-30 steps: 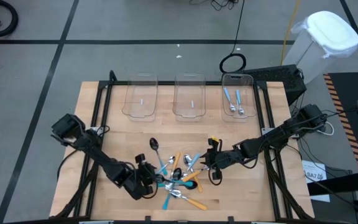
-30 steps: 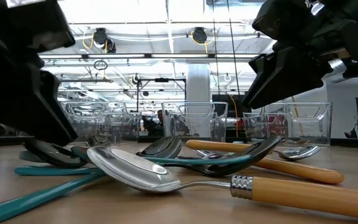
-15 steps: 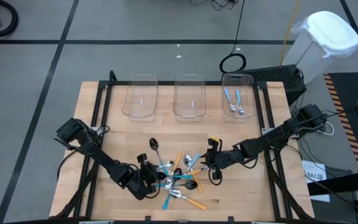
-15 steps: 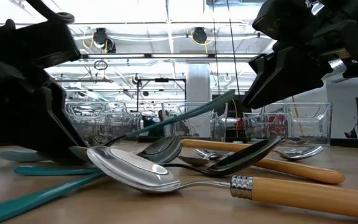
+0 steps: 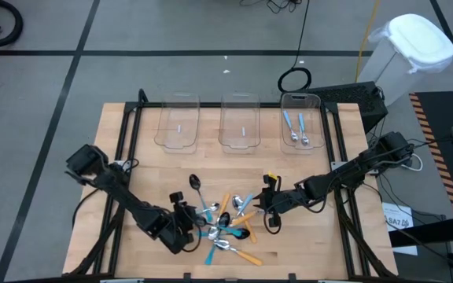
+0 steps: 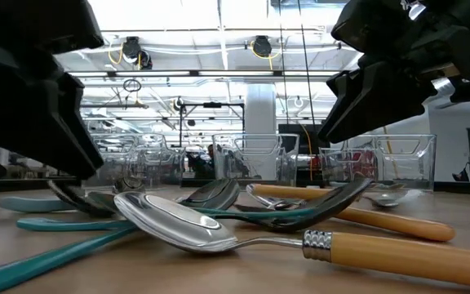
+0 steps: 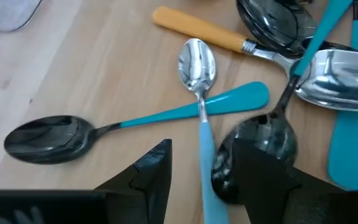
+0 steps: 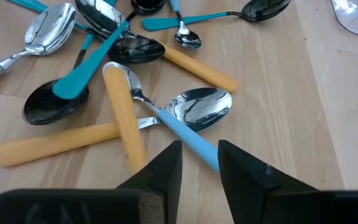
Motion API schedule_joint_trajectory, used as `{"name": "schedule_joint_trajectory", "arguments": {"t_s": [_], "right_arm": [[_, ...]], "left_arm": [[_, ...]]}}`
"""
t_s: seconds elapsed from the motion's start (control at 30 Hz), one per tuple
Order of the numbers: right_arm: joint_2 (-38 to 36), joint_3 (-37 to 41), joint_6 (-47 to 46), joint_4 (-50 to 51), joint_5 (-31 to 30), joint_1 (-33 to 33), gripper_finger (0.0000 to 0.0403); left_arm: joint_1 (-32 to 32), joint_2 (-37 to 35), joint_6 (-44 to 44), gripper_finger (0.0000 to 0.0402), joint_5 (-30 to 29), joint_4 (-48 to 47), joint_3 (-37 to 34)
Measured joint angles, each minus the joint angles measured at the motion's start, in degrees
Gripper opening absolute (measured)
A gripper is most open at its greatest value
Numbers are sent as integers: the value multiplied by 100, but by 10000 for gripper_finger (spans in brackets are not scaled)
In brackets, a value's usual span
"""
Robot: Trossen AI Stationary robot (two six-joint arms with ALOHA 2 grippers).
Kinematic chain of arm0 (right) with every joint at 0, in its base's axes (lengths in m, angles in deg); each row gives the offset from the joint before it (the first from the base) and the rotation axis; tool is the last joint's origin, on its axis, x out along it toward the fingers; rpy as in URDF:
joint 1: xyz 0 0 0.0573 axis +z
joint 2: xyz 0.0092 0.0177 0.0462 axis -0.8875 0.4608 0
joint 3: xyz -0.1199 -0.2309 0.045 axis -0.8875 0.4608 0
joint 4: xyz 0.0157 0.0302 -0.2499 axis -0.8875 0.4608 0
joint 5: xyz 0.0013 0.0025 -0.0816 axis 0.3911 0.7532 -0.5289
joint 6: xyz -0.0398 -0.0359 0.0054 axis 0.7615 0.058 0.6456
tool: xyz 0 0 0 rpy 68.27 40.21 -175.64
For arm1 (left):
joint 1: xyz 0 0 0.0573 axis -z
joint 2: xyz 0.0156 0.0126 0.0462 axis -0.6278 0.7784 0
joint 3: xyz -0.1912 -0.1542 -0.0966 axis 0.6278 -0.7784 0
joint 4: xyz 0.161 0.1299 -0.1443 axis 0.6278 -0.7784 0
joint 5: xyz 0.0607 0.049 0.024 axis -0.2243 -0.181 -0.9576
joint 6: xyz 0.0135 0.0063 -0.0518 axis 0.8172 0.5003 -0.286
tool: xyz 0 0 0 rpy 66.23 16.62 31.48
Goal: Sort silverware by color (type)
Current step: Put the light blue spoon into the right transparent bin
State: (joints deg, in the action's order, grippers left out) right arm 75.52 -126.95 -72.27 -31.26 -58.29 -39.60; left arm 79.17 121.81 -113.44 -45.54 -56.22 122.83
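Observation:
The silverware lies in a loose pile point(image 5: 226, 228) near the table's front middle: teal handles with black bowls, and orange or light-blue handles with silver bowls. My left gripper point(image 5: 187, 224) hangs open just above the pile's left side. A light-blue-handled spoon point(image 7: 199, 68) runs between its fingers, and a black bowl point(image 7: 257, 140) lies under one of them. My right gripper point(image 5: 268, 206) hangs open above the pile's right side, its fingers either side of a light-blue handle point(image 8: 194, 142). One black-bowled spoon point(image 5: 195, 182) lies apart, toward the far edge.
Three clear bins point(image 5: 240, 141) stand in a row along the far edge. The right one point(image 5: 311, 102) holds two light-blue-handled spoons point(image 5: 296, 126). Bare wood lies between bins and pile. Black frame rails point(image 5: 126, 141) run along both sides of the table.
My left gripper dipped into the pile's left side, then rose again and tipped a little. Half a second ago a teal-handled spoon stood with its handle in the air. It lies flat in the pile again. My right gripper has kept still.

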Motion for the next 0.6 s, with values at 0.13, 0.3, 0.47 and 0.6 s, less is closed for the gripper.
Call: {"name": "schedule_joint_trajectory", "arguments": {"t_s": [0.13,0.3,0.47,0.6], "right_arm": [[0,0,-4,0,2,0,100],[0,0,-8,0,3,0,100],[0,2,-9,0,9,0,100],[0,2,-9,1,9,0,100]], "left_arm": [[74,-104,-317,168,8,-349,2],[155,-104,-844,168,123,-667,-11],[316,-104,-1005,168,233,-667,-11],[419,-104,-1166,168,285,-719,-11]]}}
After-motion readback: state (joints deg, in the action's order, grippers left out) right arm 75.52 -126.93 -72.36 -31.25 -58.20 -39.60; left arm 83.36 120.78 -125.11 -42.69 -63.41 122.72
